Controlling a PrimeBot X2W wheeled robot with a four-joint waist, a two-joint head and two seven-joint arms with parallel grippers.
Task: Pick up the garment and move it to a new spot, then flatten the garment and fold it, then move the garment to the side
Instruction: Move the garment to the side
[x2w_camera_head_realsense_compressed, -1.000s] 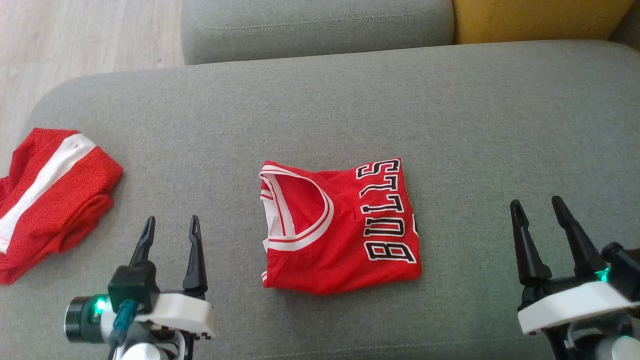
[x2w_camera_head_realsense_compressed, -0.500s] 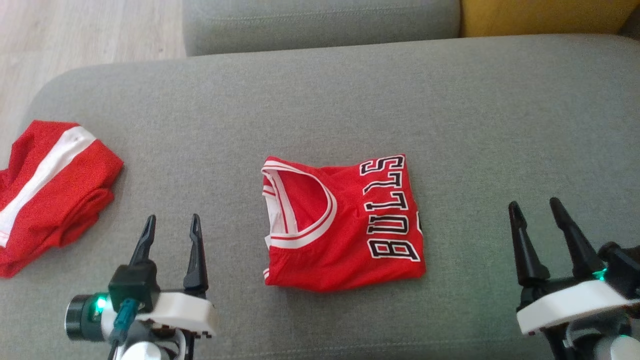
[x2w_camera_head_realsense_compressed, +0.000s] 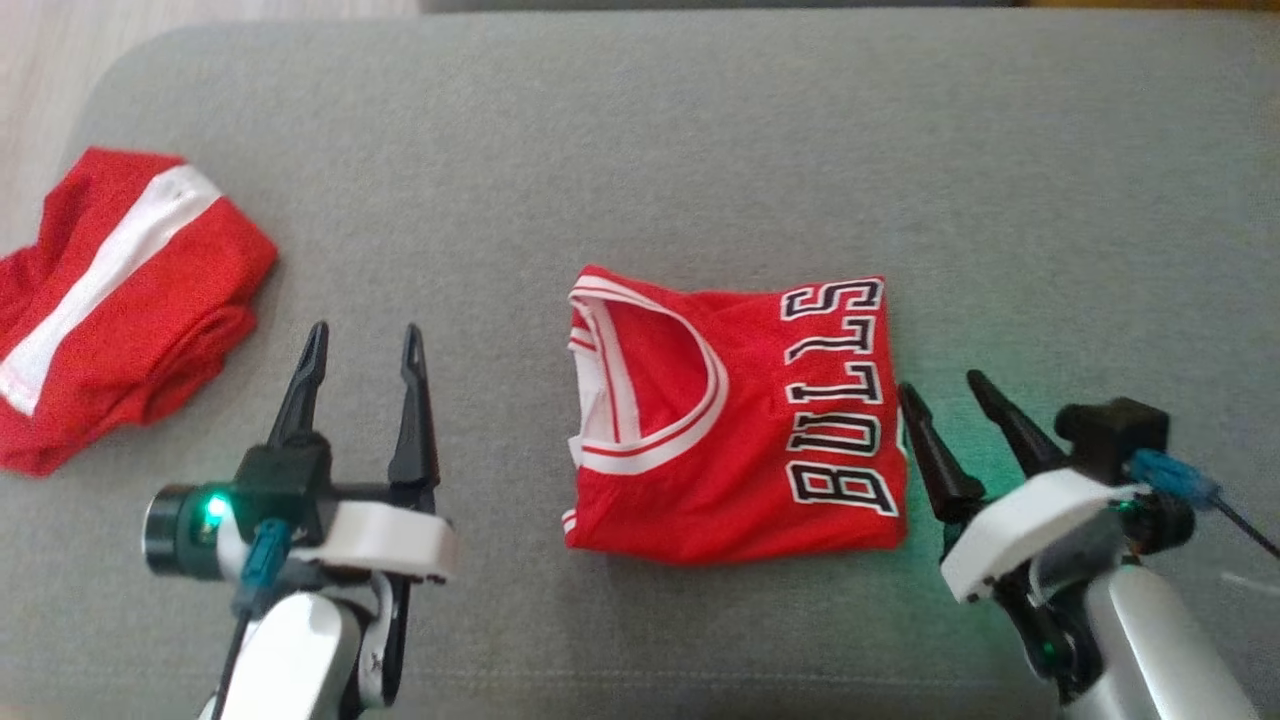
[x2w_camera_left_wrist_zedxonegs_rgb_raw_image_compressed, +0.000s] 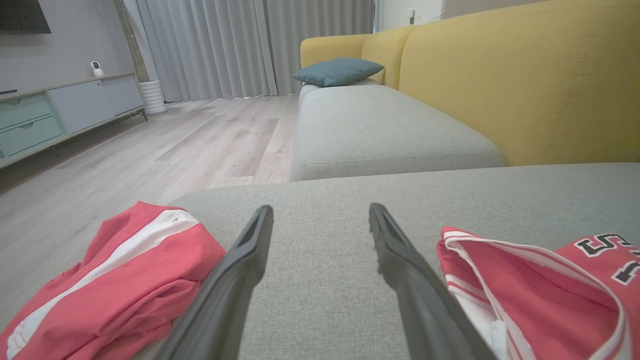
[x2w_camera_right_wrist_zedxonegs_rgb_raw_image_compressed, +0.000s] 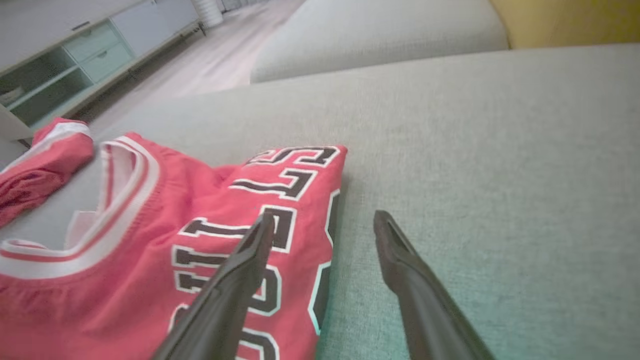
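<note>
Jersey lies folded on the sofa cushion between left gripper and right gripper, jaws spread empty; only shifting it aside appears left.

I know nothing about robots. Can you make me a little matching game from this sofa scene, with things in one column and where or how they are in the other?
Things:
1. jersey
2. striped garment
3. right gripper
4. cushion

Places or states:
A. on the far seat
B. folded, in the middle of the sofa
C. crumpled, at the sofa's left end
D. open, beside the jersey's lettered edge

Pairs: 1-B, 2-C, 3-D, 4-A.
</note>
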